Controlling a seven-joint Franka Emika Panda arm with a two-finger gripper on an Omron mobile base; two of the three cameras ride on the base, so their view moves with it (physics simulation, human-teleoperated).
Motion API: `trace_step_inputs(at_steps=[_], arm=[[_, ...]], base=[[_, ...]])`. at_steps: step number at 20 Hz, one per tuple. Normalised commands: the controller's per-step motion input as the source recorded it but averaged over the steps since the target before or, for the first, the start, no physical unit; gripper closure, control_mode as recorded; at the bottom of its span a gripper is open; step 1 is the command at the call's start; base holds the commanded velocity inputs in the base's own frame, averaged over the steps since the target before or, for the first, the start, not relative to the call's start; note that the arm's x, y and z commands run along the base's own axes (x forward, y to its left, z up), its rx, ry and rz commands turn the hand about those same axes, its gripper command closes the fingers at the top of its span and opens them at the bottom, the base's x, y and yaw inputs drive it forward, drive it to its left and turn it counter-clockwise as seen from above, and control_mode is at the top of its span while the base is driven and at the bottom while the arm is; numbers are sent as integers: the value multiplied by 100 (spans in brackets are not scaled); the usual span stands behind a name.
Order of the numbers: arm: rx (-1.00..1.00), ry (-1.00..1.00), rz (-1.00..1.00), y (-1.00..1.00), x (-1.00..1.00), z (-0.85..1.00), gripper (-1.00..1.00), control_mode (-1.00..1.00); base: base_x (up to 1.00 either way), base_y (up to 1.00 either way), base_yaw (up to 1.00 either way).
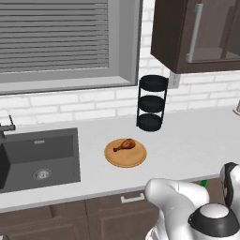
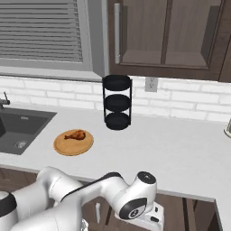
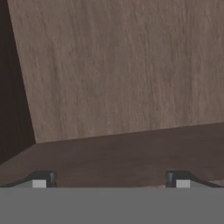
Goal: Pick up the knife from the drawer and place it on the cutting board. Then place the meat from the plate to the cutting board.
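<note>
Two dark fingers point(image 3: 39, 178) nearest the lens, spread wide, nothing between them; brown wooden drawer interior point(image 3: 113, 70) close ahead. A green speck at the white worktop point(image 1: 187, 140) edge may be the knife; cannot confirm. Reddish-brown drumstick point(image 1: 124, 145) lies on round tan wooden plate point(image 1: 125, 154). Risk: groping blind, striking the drawer wall.

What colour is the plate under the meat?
Tan wood plate with a darker rim, clearest in the left base view.
</note>
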Motion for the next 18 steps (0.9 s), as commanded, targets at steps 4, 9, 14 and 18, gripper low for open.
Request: trace_step_inputs(at_steps=[4, 9, 14, 18], arm=[[0, 15, 0, 0, 0, -8, -100, -100], [0, 21, 0, -4, -12, -7, -100, -100], [0, 8, 0, -12, -28, -30, -100, -100], [0, 0, 0, -16, -42, -39, -100, -100]], base=[[0, 0, 0], [0, 0, 0], [0, 0, 0], [0, 0, 0]])
